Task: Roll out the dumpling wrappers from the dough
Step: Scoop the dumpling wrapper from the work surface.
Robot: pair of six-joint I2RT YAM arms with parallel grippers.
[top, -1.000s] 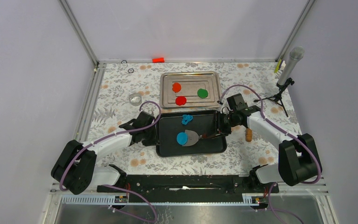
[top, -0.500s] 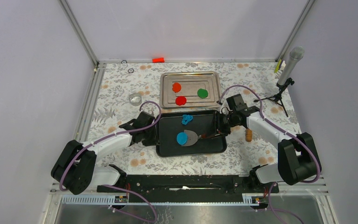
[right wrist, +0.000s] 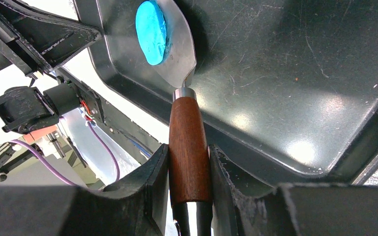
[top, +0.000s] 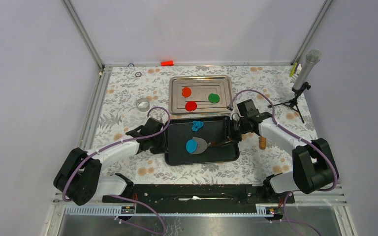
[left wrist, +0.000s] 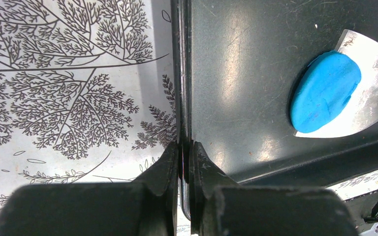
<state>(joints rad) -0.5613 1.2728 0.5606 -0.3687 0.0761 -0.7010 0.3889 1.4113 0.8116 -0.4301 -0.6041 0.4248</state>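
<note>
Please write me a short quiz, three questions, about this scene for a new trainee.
1. True or false: the left tool is shut on the rim of the dark tray.
2. The wrapper on the blade of the spatula that the right tool holds is: A) blue B) yellow C) white.
3. How many discs lie in the silver tray?
Key: 1 true; 2 A; 3 three.

- Two arms with white plastic link shells and bulky black joint housings.
- A thin purple cable loops along each arm.
- Matte black jaws, lightly scuffed, with blocky bases.
</note>
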